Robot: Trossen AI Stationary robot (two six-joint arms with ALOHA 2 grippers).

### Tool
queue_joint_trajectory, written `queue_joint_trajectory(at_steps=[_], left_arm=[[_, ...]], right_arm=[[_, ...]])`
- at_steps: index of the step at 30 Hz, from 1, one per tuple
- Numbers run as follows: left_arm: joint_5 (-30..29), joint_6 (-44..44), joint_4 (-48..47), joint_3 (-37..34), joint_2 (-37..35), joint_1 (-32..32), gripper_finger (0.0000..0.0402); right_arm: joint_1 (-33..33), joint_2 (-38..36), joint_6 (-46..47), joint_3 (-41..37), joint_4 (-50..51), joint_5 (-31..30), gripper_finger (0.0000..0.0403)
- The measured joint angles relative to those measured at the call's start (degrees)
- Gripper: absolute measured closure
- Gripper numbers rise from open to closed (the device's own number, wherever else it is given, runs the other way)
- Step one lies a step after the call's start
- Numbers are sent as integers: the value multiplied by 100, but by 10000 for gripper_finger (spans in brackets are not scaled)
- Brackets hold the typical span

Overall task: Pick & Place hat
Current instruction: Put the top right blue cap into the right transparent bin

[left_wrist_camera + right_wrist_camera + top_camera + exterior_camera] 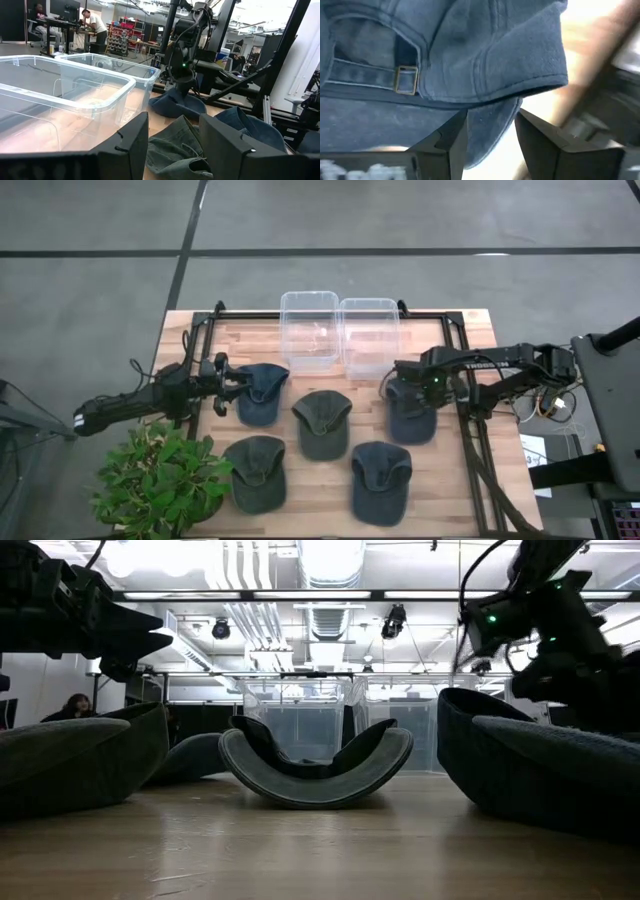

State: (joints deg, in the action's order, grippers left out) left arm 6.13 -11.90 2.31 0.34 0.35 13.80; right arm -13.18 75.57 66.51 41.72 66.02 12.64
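Five caps lie on the wooden table. A blue cap (262,392) lies far left, a grey-green cap (322,422) in the middle and a blue cap (410,410) far right. Two more caps (256,472) (381,480) lie nearer. My left gripper (228,380) (174,120) is open and level above the left blue cap's (172,147) left edge. My right gripper (398,380) (490,114) is open, pointing down over the right blue cap's strap end (405,80). That cap's rim (520,92) lies between its fingers. My left gripper has nothing between its open fingers. My right gripper stands astride the right cap's rear rim (510,97) from above; whether the fingers touch it I cannot tell.
Two clear plastic bins (309,328) (370,335) stand side by side at the table's far edge. A potted plant (160,480) fills the near left corner. A black frame (462,330) runs round the table. People work at desks in the room behind (92,22).
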Motion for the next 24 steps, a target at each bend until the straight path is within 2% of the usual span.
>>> queue_joint_trajectory(at_steps=[4, 15, 19, 24], left_arm=[[0, -2, 0, 0, -1, 0, 232], [-1, -2, 0, 0, 1, 0, 232], [-1, -2, 0, 0, 1, 0, 232], [0, -2, 0, 0, 1, -1, 232]], right_arm=[[60, 25, 72, -113, -794, 34, 248], [304, 109, 48, -136, -778, -102, 256], [351, 131, 63, -169, -778, -154, 287], [359, 57, -32, -210, -714, -375, 362]])
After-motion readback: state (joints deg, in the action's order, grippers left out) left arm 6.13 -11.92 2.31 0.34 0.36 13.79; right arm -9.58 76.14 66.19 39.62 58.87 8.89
